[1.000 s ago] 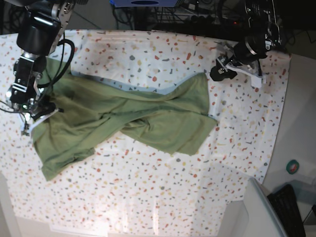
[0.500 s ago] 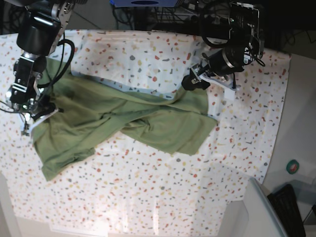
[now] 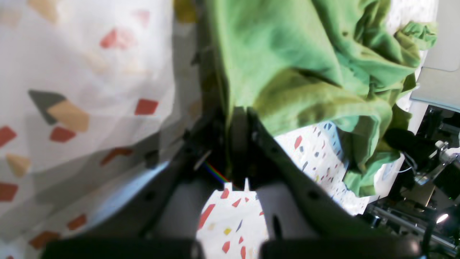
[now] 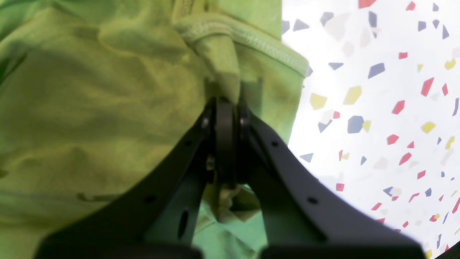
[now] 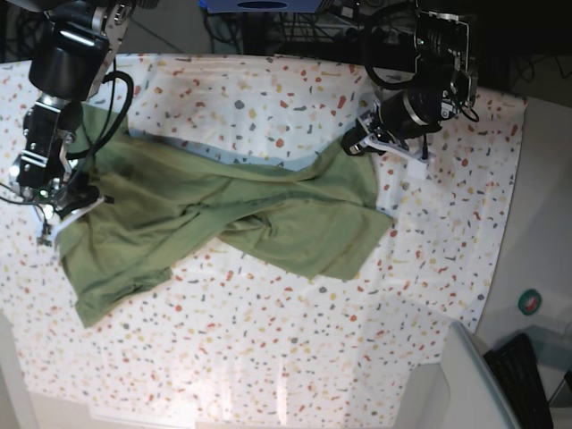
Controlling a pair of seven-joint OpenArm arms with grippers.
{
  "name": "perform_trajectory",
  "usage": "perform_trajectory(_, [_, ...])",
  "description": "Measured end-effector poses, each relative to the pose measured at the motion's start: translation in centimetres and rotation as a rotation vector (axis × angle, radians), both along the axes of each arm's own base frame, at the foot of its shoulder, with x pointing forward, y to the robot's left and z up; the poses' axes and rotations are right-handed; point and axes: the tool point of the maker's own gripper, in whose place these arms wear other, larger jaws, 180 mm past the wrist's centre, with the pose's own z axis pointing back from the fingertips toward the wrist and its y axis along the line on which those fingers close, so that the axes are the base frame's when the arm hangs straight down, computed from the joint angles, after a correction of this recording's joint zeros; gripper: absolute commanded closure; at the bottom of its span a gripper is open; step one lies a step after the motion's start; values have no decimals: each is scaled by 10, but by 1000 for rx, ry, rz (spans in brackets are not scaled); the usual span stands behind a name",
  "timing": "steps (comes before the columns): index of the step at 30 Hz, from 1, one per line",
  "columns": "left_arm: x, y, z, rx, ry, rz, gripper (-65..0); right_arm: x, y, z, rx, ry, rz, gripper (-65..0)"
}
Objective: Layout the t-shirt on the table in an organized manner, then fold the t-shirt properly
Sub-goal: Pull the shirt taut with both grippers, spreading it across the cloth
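Shirt: the wrinkly olive-green cotton t-shirt (image 5: pixel 223 214) lay spread and twisted across the middle of the table.
Table: the big white cloth-covered table (image 5: pixel 268 98) had small red, yellow and grey flecks.
Left claw: the black left gripper (image 3: pixel 237 118) was pinched closed on the shirt's edge.
Right claw: the black right gripper (image 4: pixel 225 104) was pinched closed on a stitched hem of the shirt.

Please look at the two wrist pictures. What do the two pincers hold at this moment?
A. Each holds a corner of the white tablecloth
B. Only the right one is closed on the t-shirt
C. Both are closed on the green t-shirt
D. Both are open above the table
C: the left pincer pinches an edge of the t-shirt, and the right pincer is shut on a hemmed fold of it.
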Motion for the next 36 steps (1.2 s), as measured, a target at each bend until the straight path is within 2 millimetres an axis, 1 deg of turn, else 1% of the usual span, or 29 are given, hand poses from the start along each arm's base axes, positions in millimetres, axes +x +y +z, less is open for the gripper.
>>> perform_trajectory(3, [3,-1,1,6,-3,-5,0,-1,-1,0,5,-2,-10,0])
perform_trajectory(4, [4,-1,3,10,-9,-10,0,-3,-4,3,14,-18,-39,0])
perform_trajectory(6, [2,1,8,31,-13,-25,0,-10,-23,15,-7,-55,-103,0])
perform_trajectory(8, [4,8,20,55,-50,-42,0,-16,-43,28,-42,-88,-156,0])
perform_trajectory(9, [5,13,25,72,-66,-48,0,-18,-49,32,-55,-96,-165,0])
perform_trajectory(11, [8,20,34,96,-96,-55,0,-22,-57,35,-60,-104,-192,0])
perform_trajectory(13, [6,21,36,102,-103,-61,0,-29,-57,31,-47,-97,-213,0])
perform_trajectory(16, [-5,25,31,113,-72,-80,0,-38,-60,25,-41,-76,-233,0])
perform_trajectory(20, [-3,31,31,130,-74,-81,0,-35,-60,18,-25,-55,-232,0])
perform_trajectory(23, [-4,30,31,126,-73,-79,0,-29,-63,19,-21,-64,-233,0])
perform_trajectory(24, [-4,29,31,125,-72,-80,0,-27,-65,21,-26,-65,-233,-48])
perform_trajectory(25, [-4,29,30,125,-72,-80,0,-27,-65,21,-26,-67,-233,-152])
perform_trajectory(26, [-4,30,31,125,-73,-80,0,-27,-65,21,-23,-56,-232,-242])
perform_trajectory(27, [-4,30,31,125,-73,-80,0,-28,-62,20,-14,-45,-232,-300])
perform_trajectory(28, [-4,30,31,125,-73,-80,0,-28,-61,20,-12,-44,-230,-321])
perform_trajectory(31, [-4,29,31,125,-73,-80,0,-27,-58,19,-3,-46,-224,-306])
perform_trajectory(32, [-4,29,31,125,-73,-80,0,-25,-54,19,19,-50,-192,-306])
perform_trajectory(34, [-4,30,31,126,-73,-80,0,-23,-40,18,121,-63,-151,-306])
perform_trajectory(35, [-4,29,31,125,-73,-80,0,-28,-38,16,175,-59,-163,-308])
perform_trajectory(36, [-4,30,31,126,-72,-80,0,-34,-42,17,205,-59,-201,-309])
